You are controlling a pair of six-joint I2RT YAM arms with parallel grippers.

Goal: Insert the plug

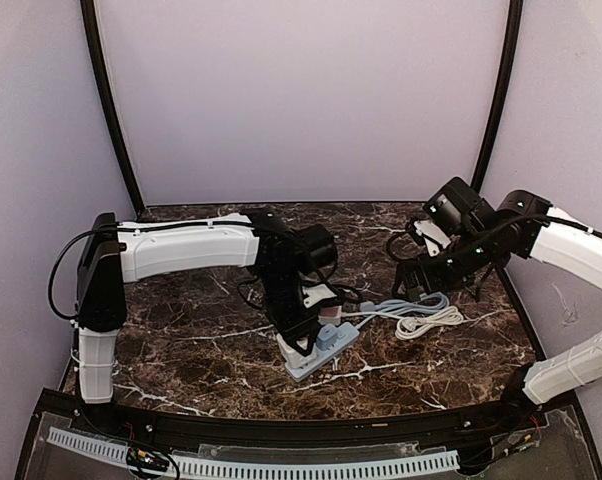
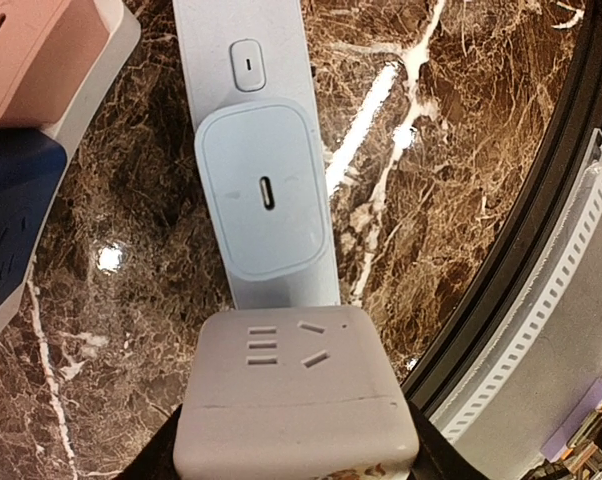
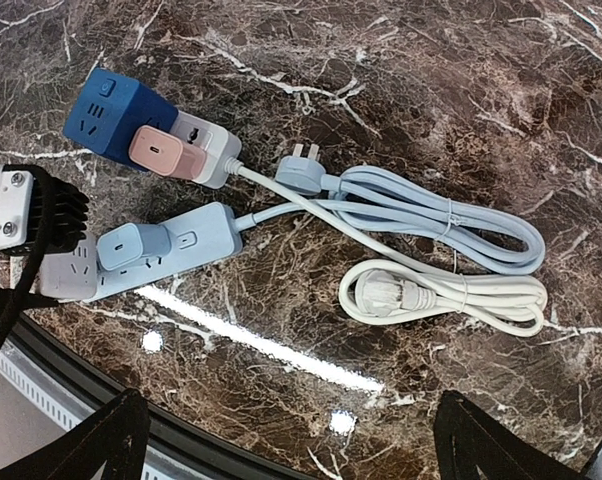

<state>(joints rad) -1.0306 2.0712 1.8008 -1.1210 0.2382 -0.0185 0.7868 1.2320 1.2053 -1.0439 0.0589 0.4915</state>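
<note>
progress: nearly there I reckon, the grey cube plug is held above the end socket of the pale blue power strip, just beside the pale blue charger that's already plugged in
what's left: press it home, then let go and back off
can't quite tell: whether the pins are lined up, my left wrist view looks down on the cube's face and hides the joint
left gripper: fingers clamped on the sides of the grey cube plug, only their dark tips show at the bottom of the view
right gripper: fingers wide apart, holding nothing, hanging over the coiled cords
cube: matte plastic, rounded corners, socket slots moulded in its face, thin seam line across it
strip: long flat smooth bar with a small oval button
charger: rounded square, satin finish, one tiny oval port in the middle
table: glossy brown marble look, white veins, lamp glare
other stuff: navy cube and pink charger on a white block, apart from my strip; blue-grey cord and white cord, both bundled, rubbery looking, plugs lying free
</note>
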